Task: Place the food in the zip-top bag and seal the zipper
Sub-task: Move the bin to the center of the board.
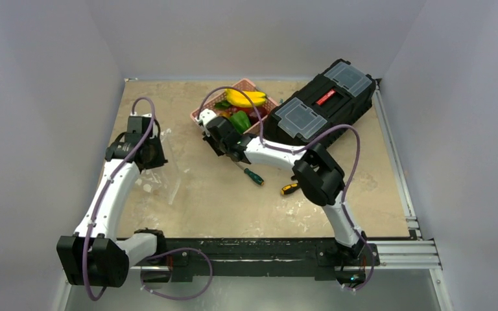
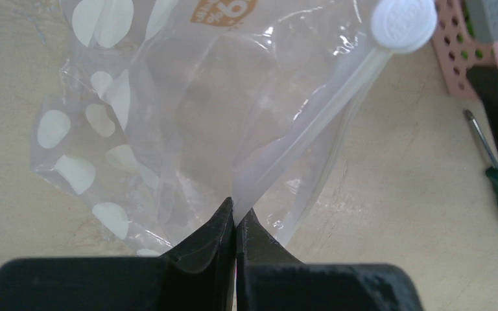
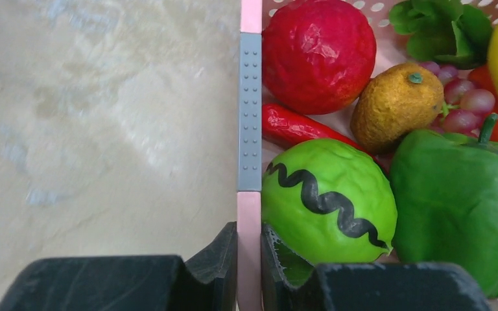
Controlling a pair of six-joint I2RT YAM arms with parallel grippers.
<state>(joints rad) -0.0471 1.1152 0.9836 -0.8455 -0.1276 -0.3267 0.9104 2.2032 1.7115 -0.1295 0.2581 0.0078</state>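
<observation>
My left gripper (image 2: pixel 235 215) pinches bag (image 2: pixel 168 116) at zipper (image 2: pixel 318 116); film looks limp, slippery. Right gripper (image 3: pixel 249 232) clamps basket (image 3: pixel 251 16) rim.

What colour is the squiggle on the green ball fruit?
Black squiggle, clearest from right wrist view.

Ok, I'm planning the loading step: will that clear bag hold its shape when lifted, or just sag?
Probably sags: the bag is thin crinkled film, creased where the left gripper pinches its edge. It looks very light, so a nudge may shift it. The glossy film could slip from the jaws, though the thicker zipper strip might give some grip.
</observation>
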